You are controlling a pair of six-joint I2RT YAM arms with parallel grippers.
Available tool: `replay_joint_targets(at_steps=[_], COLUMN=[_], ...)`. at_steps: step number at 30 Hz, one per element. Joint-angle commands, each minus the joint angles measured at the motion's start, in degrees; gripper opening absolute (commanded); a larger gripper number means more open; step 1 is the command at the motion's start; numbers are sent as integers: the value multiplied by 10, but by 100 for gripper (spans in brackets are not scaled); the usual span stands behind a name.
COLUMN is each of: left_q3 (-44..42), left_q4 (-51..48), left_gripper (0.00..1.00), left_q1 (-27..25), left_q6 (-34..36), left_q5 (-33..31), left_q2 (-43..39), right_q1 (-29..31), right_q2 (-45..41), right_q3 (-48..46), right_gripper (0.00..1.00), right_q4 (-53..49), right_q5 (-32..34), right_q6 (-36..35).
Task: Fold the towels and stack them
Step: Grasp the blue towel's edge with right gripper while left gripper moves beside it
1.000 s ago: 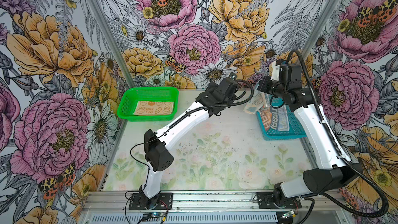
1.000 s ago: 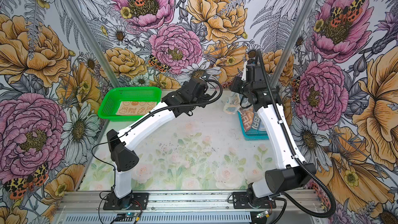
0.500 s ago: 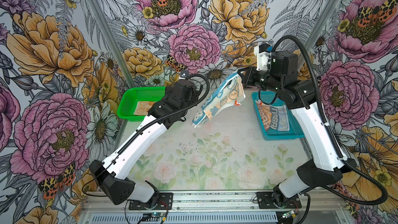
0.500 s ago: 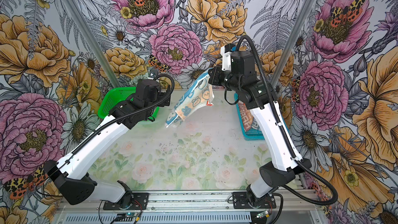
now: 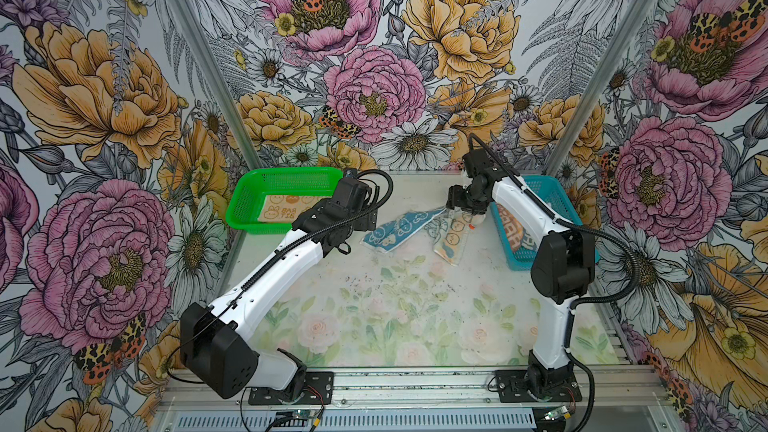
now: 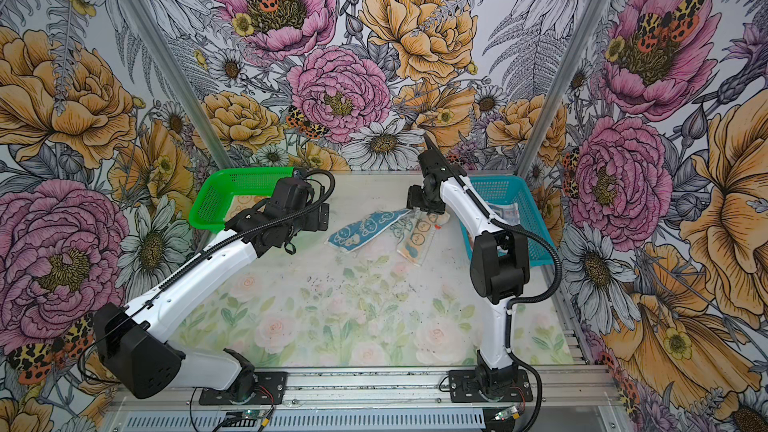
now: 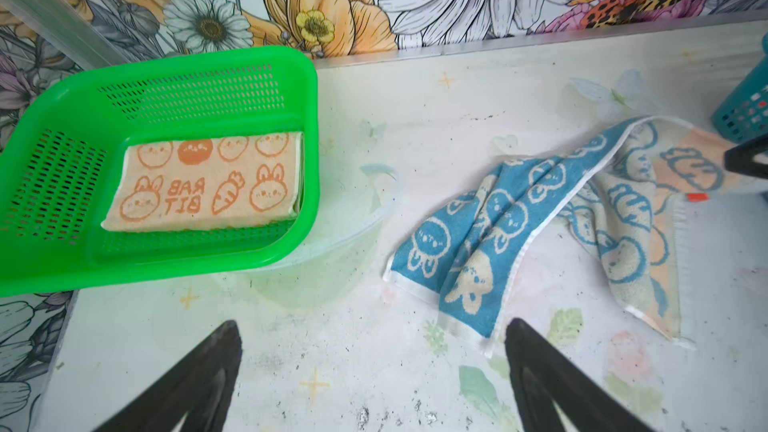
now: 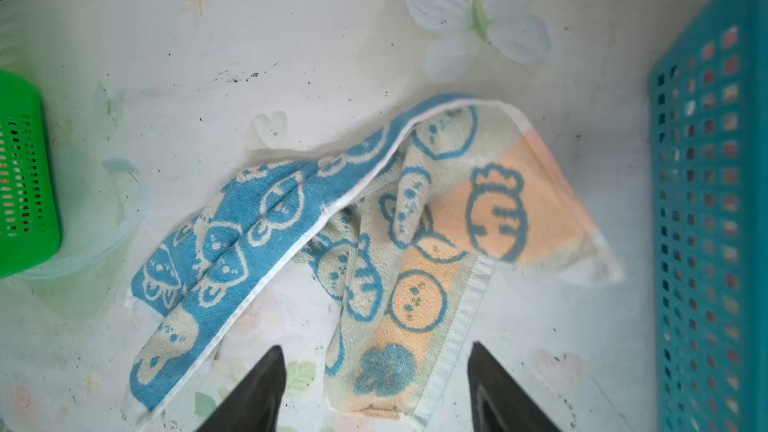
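blue towel (image 5: 395, 232) — crumpled, right claw (image 8: 376, 347) spread

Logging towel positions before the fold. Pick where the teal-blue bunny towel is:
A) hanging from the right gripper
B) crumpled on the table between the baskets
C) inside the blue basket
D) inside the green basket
B: the teal-blue towel lies crumpled on the table between the green basket and the blue basket, and the right gripper has its jaws open, clamping nothing.
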Motion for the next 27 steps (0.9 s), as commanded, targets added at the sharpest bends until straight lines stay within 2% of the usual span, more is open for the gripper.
replay_joint_targets(at_steps=[1,3,6,13,18,27], left_q3=[-21,-38,-70,-112,-141,-160], left_q4=[14,27,51,61,67,75], left_gripper=[99,99,99,99,99,99], left_q1=[32,56,91,140,156,171], left_q6=[-48,-65,-89,-108,-112,-116], left_q5=[74,110,161,205,221,248], left_q2=[-5,-10,-23,-53,-75,-95], right_q1=[41,73,122,212,240,248], right_q2=[-71,-84,-78,-3,24,44], right_q3=[-47,-92,-134,-130,-128,-168], right_gripper=[83,89,92,92,90,77], right_q4=[26,51,91,162,225,339], right_q5=[20,9,-17,-61,-79,-76], right_q6=[-4,11,40,120,187,290])
